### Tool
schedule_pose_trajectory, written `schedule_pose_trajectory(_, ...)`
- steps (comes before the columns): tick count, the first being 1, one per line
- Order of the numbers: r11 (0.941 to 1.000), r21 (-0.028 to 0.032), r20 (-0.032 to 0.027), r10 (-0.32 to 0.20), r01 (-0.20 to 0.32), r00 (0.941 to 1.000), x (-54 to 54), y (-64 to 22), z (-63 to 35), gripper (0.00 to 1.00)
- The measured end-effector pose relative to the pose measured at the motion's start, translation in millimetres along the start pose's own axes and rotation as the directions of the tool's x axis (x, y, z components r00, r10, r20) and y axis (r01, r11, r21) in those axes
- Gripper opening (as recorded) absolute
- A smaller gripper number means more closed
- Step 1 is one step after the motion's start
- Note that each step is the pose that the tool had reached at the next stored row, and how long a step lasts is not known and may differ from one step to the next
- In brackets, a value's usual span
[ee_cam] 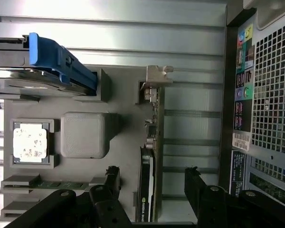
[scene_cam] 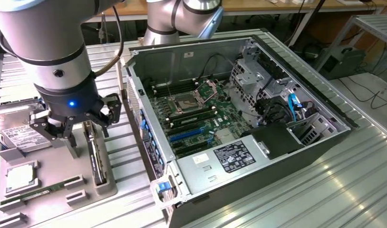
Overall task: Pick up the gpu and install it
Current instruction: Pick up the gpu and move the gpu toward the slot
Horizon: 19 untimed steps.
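While its fingers (ee_cam: 111, 180) stand spread wide on either side of the gpu (ee_cam: 149, 156), the gripper (ee_cam: 152, 176) of a Universal Robots arm hangs over a grey parts tray (ee_cam: 121, 102) and grips nothing; a bare gap shows between each finger and the card. The black card stands on its long edge in a slot of the tray, its silver bracket (ee_cam: 156, 76) at the end away from the fingers. That posture appears meant to offer both flat faces to a pinch from above. The wrist points straight down at the exterior view's left, squared to the card's length, and the arm's grey column rises out of the picture above it. Beside the card, a processor (ee_cam: 31, 142), a green memory stick (scene_cam: 41, 192) and a labelled hard drive (scene_cam: 16, 137) lie in their own recesses in the tray. Farther off, toward the exterior view's right, an open computer case (scene_cam: 307, 90) lies on its side on the ribbed metal bench (scene_cam: 276, 199). Its motherboard (scene_cam: 193, 118) faces up, and blue expansion slots (scene_cam: 184, 134) lie bare, seemingly so a card can be pressed in from above. The gpu is not yet lifted or installed.
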<state>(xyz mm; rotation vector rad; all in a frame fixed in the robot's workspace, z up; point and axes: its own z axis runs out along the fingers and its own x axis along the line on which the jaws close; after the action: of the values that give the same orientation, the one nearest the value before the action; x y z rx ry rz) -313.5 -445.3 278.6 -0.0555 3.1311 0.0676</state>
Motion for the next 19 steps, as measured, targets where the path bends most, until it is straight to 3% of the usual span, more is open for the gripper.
schedule_pose_trajectory(19,0.9997,0.0012,0.0009,0.024,-0.024,0.9997,1.0,-4.4,37.8,0.66)
